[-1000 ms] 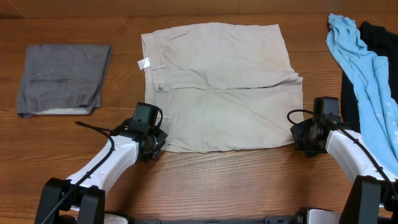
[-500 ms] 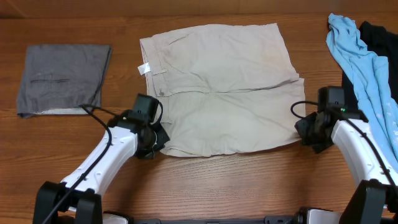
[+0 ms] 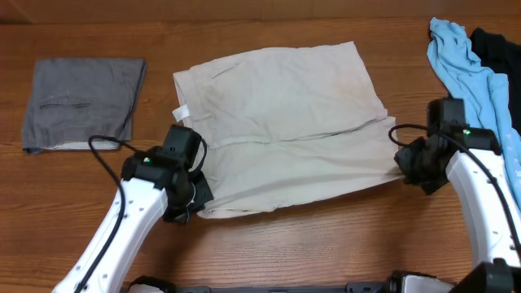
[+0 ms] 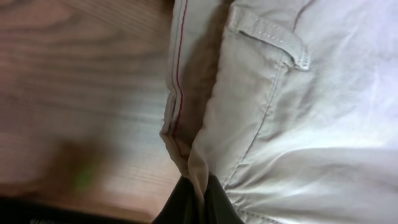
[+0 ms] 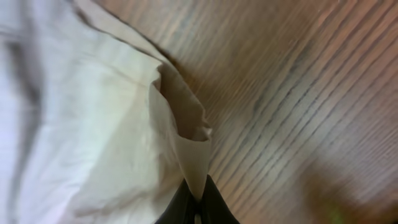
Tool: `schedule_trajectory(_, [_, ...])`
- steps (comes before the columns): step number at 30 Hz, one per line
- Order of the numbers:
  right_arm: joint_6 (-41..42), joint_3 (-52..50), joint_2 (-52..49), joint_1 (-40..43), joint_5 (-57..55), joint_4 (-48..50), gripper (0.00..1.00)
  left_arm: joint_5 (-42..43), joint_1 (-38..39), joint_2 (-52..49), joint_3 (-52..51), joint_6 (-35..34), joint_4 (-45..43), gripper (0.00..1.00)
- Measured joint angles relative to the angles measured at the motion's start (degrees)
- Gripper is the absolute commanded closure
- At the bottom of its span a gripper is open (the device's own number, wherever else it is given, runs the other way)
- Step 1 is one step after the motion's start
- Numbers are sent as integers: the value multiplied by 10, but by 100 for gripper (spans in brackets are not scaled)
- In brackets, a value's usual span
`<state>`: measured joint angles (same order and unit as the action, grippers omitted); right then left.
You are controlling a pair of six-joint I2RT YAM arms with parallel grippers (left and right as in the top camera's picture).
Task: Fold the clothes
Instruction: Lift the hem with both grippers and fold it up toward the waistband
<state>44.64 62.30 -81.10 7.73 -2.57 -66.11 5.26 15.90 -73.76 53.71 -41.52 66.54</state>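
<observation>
Shorts (image 3: 285, 122) pinched at near corners between left fingers (image 4: 186, 210), right fingers (image 5: 185, 210).

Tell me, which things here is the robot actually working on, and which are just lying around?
In the job: beige shorts, left claw, right claw, both pinching its edge.
Lying about: folded grey garment, light blue garment, black garment.

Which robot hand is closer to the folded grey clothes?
Left. The left gripper pinches the beige shorts' near-left corner, just right of the grey garment; the right gripper holds their near-right corner, much farther away.
</observation>
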Motion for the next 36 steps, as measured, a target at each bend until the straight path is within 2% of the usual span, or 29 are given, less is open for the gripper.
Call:
schedule_trajectory(7, [-45,105,9,-1,33,-37,96,5,2,84,30,0,43,96])
schedule_trajectory(18, [-92,172,10,-33,53,71,96,-48,1,108,148,2,45,96])
schedule_trajectory(27, [-97,187,-17,-38,77,172,96,-116,2,98,163,2,-44,96])
schedule_trajectory(36, [-98,188,-96,-75,81,289,96,-223,1,2,164,-5,-116,96])
